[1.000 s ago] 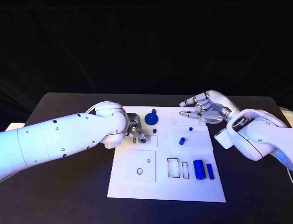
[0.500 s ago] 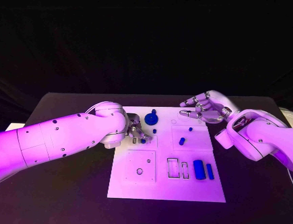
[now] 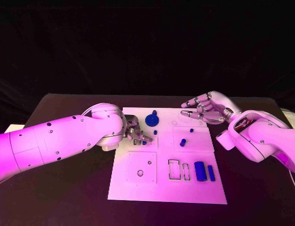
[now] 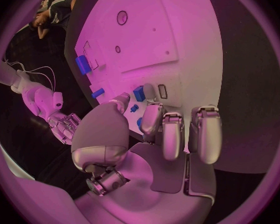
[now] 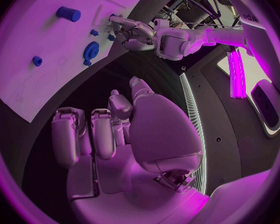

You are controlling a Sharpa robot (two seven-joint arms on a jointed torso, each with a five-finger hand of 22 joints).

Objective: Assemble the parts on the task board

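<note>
The white task board (image 3: pixel 167 188) lies mid-table. My left hand (image 3: pixel 132 132) hovers over its far-left part, fingers curled. In the left wrist view the thumb (image 4: pixel 121 100) and a fingertip (image 4: pixel 152 109) flank a small blue block (image 4: pixel 139 93) next to a slot; I cannot tell whether they touch it. That block (image 3: pixel 144 141) shows just beside the fingers. A blue gear (image 3: pixel 153 120), a small peg (image 3: pixel 155 132), a short cylinder (image 3: pixel 182 142) and two long blue pieces (image 3: pixel 201 171) lie on the board. My right hand (image 3: pixel 207 109) hovers over the far right corner, fingers partly curled, holding nothing.
Rectangular slots (image 3: pixel 179 170) and a square plate with holes (image 3: pixel 142 167) mark the board's near half. The black table (image 3: pixel 66 188) stretches on both sides. The right wrist view shows the gear (image 5: pixel 90 50), the cylinder (image 5: pixel 68 13) and my left hand (image 5: pixel 137 32).
My left arm has swung slightly and its hand has edged a little to the left; the small blue block stays where it was. The right hand has not moved.
</note>
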